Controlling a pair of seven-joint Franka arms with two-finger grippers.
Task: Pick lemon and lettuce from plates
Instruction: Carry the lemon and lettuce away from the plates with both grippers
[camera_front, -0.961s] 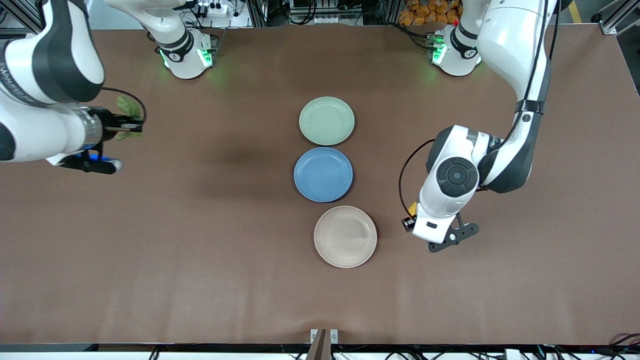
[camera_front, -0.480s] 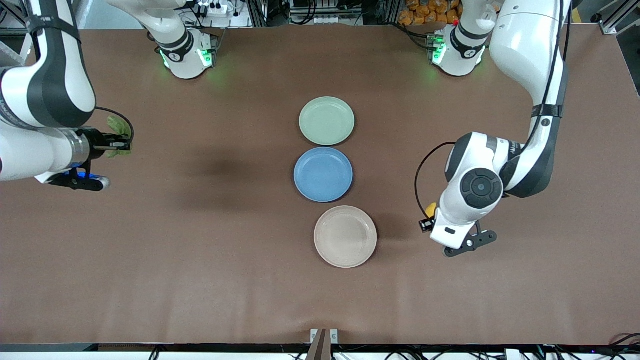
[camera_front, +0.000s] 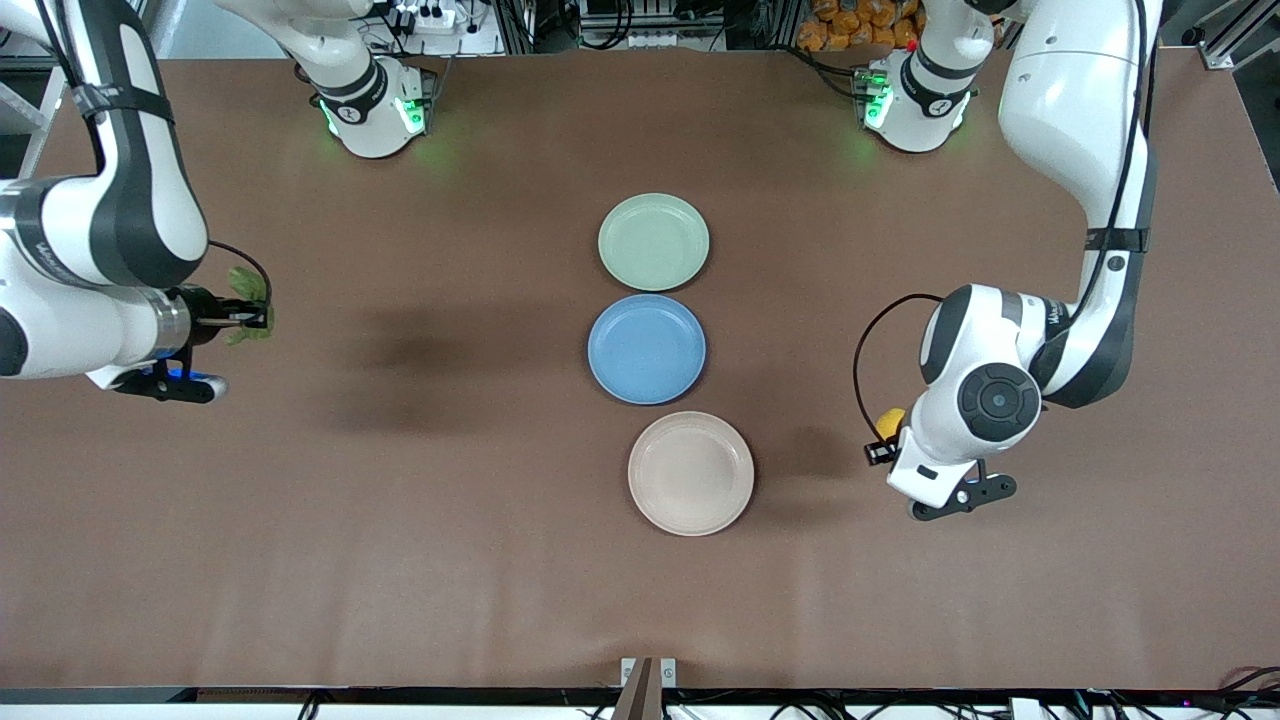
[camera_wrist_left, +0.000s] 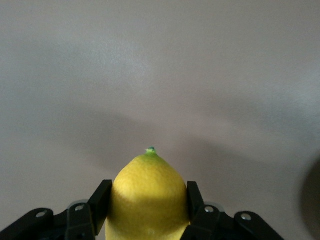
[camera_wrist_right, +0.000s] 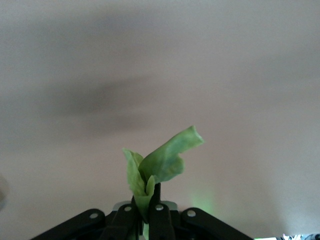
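My left gripper (camera_front: 884, 436) is shut on the yellow lemon (camera_front: 889, 420), holding it above bare table beside the beige-white plate (camera_front: 691, 473), toward the left arm's end. In the left wrist view the lemon (camera_wrist_left: 147, 192) fills the space between the black fingers (camera_wrist_left: 100, 202). Over the right arm's end of the table, my right gripper (camera_front: 250, 320) is shut on the green lettuce (camera_front: 243, 283). In the right wrist view the lettuce leaf (camera_wrist_right: 160, 162) sticks out of the pinched fingertips (camera_wrist_right: 157, 202). The pale green plate (camera_front: 653, 242) and the beige-white plate hold nothing.
A blue plate (camera_front: 647, 348) lies between the two other plates in the middle of the brown table (camera_front: 450, 560), with nothing on it. The arm bases (camera_front: 375, 110) stand along the table's edge farthest from the front camera.
The left gripper has carried the lemon farther from the beige-white plate, toward the left arm's end. The right gripper has shifted with the lettuce over the right arm's end. Both grips are unchanged.
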